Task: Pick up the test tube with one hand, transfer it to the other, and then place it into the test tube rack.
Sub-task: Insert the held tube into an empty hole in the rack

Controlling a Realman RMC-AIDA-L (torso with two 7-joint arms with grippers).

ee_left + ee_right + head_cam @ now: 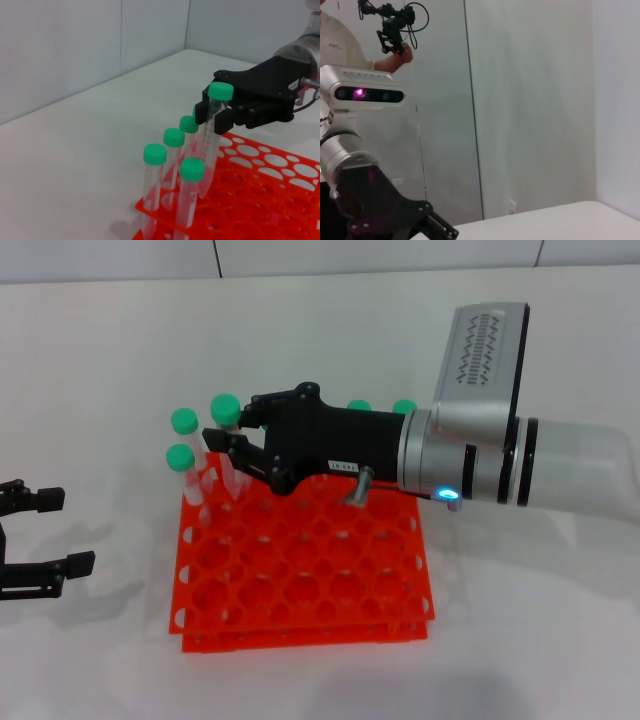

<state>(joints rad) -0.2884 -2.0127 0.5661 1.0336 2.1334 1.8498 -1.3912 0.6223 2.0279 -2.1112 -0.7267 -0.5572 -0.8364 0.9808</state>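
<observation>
My right gripper (228, 447), black with a small white label, reaches in from the right over the back left of the orange-red rack (300, 585). It is shut on a clear test tube (226, 412) just below its green cap. In the left wrist view this tube (212, 130) stands nearly upright in the right gripper (216, 114), its tip down at the rack's (265, 200) top plate. I cannot tell whether the tip is inside a hole. My left gripper (40, 535) is open and empty at the table's left edge, apart from the rack.
Other green-capped tubes stand in the rack: two at its left edge (181, 457), two behind my right wrist (404, 407), several in a row in the left wrist view (174, 137). The right wrist view shows my left arm's camera (367, 92) and a person (340, 47) behind.
</observation>
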